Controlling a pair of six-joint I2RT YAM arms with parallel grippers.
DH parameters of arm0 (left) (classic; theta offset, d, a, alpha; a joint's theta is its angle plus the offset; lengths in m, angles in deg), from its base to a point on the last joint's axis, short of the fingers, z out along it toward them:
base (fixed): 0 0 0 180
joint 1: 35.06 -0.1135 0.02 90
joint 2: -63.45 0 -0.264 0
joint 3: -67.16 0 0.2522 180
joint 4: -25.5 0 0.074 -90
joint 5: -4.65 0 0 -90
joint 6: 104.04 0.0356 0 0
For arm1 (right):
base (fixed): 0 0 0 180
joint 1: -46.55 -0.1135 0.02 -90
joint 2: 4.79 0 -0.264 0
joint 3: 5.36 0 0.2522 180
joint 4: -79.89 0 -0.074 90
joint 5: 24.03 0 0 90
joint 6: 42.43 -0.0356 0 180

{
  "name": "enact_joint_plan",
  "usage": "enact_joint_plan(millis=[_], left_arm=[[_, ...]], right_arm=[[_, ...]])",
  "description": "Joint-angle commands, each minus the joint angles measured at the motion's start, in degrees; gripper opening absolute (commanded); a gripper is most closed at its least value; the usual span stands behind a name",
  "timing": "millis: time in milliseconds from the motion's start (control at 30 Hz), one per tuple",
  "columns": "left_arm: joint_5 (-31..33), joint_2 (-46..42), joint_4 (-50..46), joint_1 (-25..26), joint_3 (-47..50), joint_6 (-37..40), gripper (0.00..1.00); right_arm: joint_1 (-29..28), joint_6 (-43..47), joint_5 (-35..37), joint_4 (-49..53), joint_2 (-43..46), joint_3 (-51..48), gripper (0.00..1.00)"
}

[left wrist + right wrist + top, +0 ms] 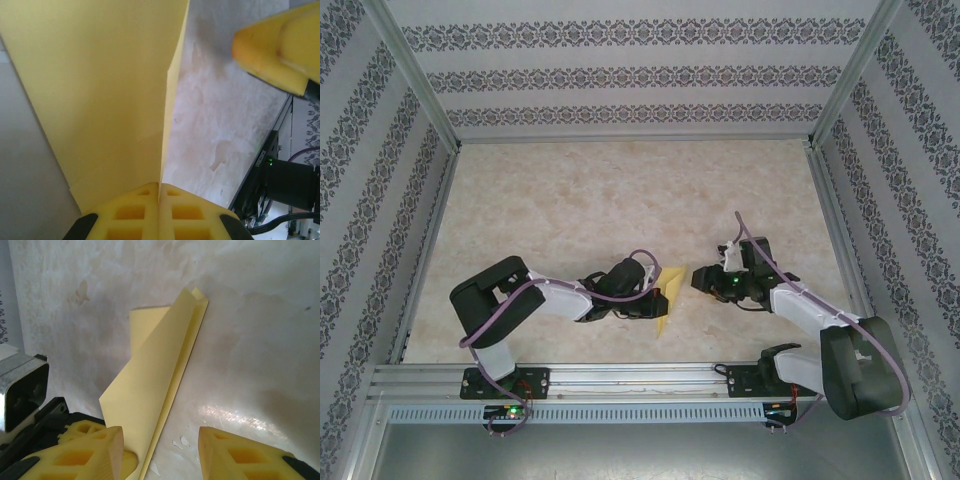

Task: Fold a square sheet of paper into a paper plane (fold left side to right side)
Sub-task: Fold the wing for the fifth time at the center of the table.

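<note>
The left end effector (159, 196) is clamped shut on the square sheet of paper (100, 90). Its 2 pads meet, and the folded sheet fans out from between them. Just beside it, the right end effector (160, 436) stands part-open and holds nothing, with the sheet's near end showing between its 2 fingers. The sheet rests on the bench (250, 315) between the 2 arms, 1 flap raised.
</note>
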Motion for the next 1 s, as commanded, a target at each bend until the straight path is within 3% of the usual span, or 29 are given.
enact_joint_plan(millis=[0, 200, 967], left_arm=[[-1.3, 1.5, 9.0, -1.0, 1.8, -4.3, 0.01], [-1.5, 2.6, 13.9, -1.4, 3.5, -6.0, 0.0], [-1.2, -0.6, 13.3, -2.3, 4.5, -5.3, 0.0]], right_arm=[[-1.4, -3.0, 1.7, -4.8, 1.0, -1.4, 0.43], [-4.1, -6.7, 2.6, -10.9, 1.0, -4.6, 0.43], [-10.3, -11.4, 6.4, -21.8, -4.8, -5.3, 0.43]])
